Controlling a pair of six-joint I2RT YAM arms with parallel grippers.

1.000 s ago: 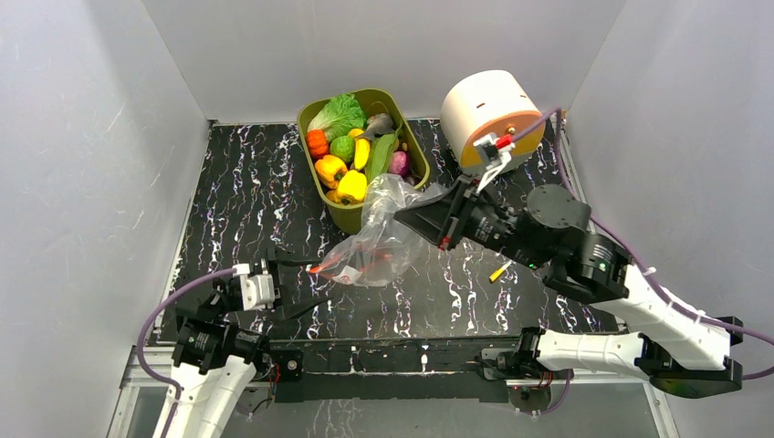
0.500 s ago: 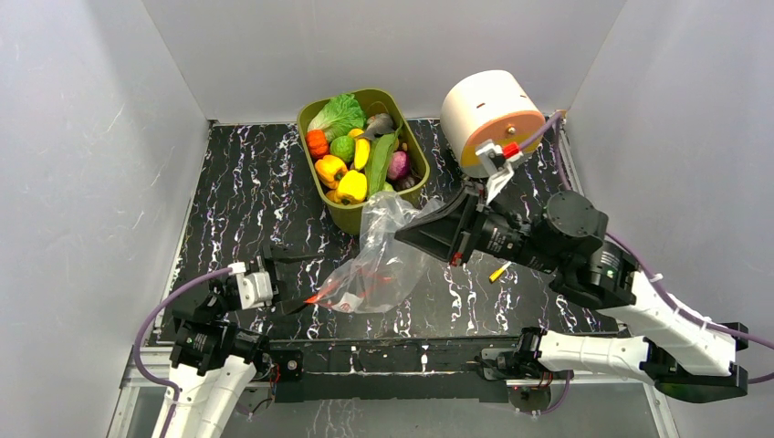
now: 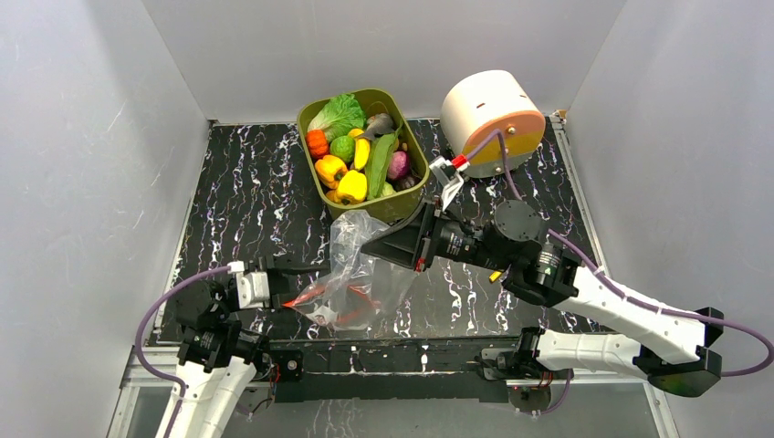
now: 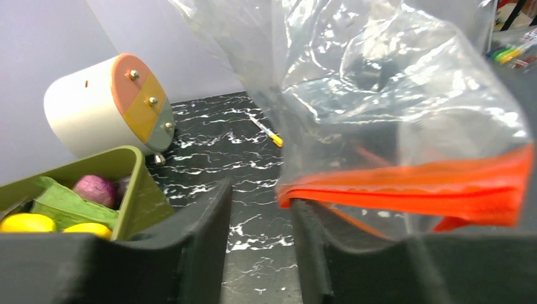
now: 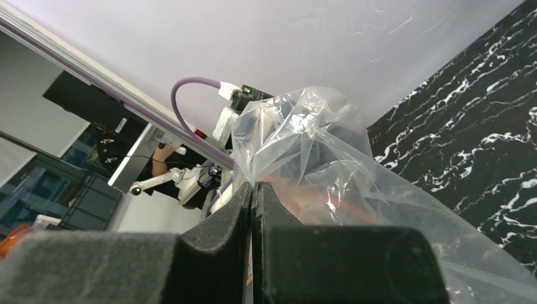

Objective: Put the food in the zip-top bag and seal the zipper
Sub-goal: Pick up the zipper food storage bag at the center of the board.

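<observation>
I am opening the mouth: my right hand (image 5: 253,190) pinches the film of the crinkly clear plastic zip-top bag (image 3: 358,274), my left hand (image 4: 259,193) is closing on its red-orange zipper strip (image 4: 405,187), which I judge I must grip next, while the glossy toy food (image 3: 351,180) lies in the olive-green plastic tub (image 3: 402,208) beyond my right hand.

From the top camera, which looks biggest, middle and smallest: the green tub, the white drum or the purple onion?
Largest to smallest:
1. green tub
2. white drum, a bit smaller
3. purple onion, by far the smallest
</observation>
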